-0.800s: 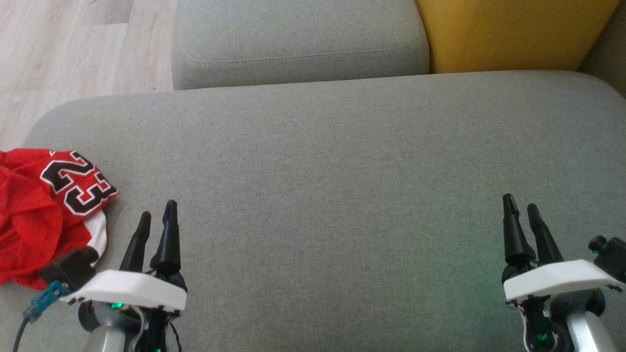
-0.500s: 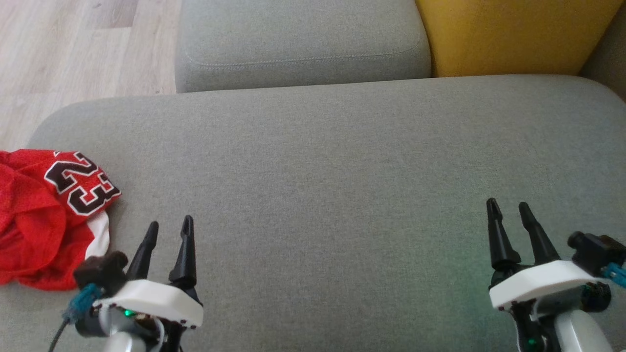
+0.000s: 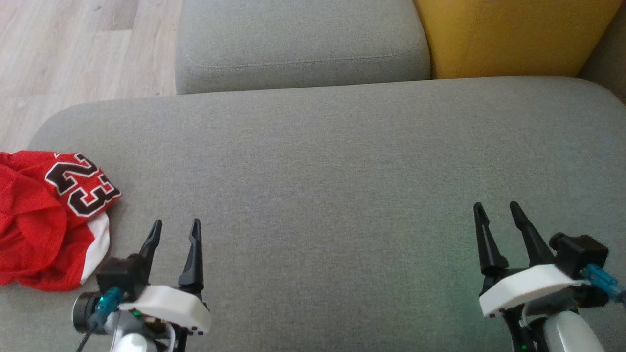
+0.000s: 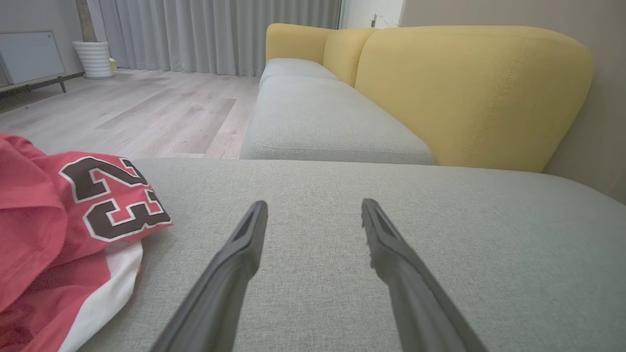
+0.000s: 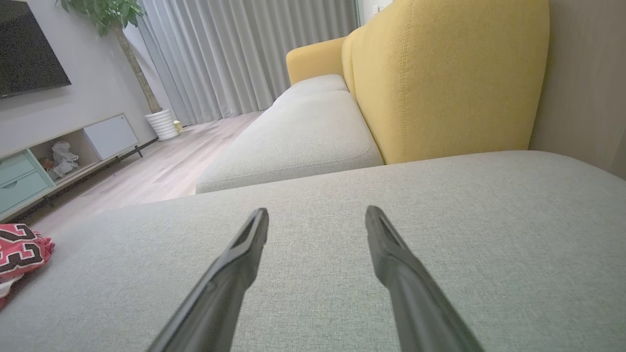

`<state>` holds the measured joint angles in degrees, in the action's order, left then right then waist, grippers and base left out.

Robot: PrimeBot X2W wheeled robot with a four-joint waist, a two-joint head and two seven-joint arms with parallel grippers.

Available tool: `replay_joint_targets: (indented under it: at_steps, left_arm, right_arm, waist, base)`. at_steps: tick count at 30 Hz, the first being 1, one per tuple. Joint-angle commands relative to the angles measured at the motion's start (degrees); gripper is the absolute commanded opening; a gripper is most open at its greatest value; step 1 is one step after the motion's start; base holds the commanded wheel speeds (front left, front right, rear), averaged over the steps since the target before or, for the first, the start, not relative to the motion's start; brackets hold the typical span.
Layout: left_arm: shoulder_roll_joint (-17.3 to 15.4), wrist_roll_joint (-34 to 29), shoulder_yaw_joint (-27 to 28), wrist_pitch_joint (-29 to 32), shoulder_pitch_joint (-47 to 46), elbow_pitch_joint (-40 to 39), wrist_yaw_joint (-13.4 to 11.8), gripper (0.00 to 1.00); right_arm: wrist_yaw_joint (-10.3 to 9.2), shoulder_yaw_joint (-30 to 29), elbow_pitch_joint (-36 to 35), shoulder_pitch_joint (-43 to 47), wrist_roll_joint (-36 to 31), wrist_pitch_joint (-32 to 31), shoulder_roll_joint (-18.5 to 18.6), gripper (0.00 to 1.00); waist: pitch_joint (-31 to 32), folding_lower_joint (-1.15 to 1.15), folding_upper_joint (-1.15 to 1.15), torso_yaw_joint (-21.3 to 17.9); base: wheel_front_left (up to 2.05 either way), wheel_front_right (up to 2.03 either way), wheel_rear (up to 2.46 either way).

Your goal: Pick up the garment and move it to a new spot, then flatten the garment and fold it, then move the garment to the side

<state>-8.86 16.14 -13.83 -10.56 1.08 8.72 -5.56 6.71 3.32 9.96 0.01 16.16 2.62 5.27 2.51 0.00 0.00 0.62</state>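
Hovering just above the broad grey woven sofa cushion (image 3: 318, 195), the left gripper (image 3: 176, 223) has its two long dark fingers (image 4: 244, 254) spread apart with nothing between them. The right gripper (image 3: 495, 205), well apart on the other side of the cushion, likewise holds its fingers spread and empty. The crumpled red mesh jersey (image 3: 44, 220), printed with a dark, white-edged 23, lies bunched at the cushion's left edge, just beside the left gripper and a little ahead of it, untouched. The step in hand looks to be the first pick-up, so the left arm is the one to use. It should swing leftward, come down on a raised fold in the heap rather than on the flat white trim, and pinch only a layer or two so the cloth hangs free when lifted. The bare middle of the cushion is the obvious new spot, with room to flatten the garment. Beyond lie a second grey seat cushion (image 3: 298, 44), a mustard-yellow upholstered backrest (image 3: 513, 34) and a pale wood-plank floor (image 3: 73, 49).
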Motion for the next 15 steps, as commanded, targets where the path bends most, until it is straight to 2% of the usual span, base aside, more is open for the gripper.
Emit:
replay_joint_targets:
  at_steps: [1,15]
  left_arm:
    - [-1.1,-1.5,1.4,-0.8,-1.9,-1.9,-0.4,1.00]
    - [-0.1,-5.8,1.3,-3.1,-1.0,-0.3,-1.2,1.00]
  right_arm:
    - [0.61,1.3,-2.2,-1.1,-1.5,0.9,0.2,1.00]
    - [0.72,1.7,-2.9,-0.3,-7.5,1.3,-0.7,1.00]
  waist:
    - [0.0,0.00,0.00,0.0]
    - [0.3,0.00,0.00,0.1]
  base:
    - [0.00,0.00,0.00]
    - [0.00,0.00,0.00]
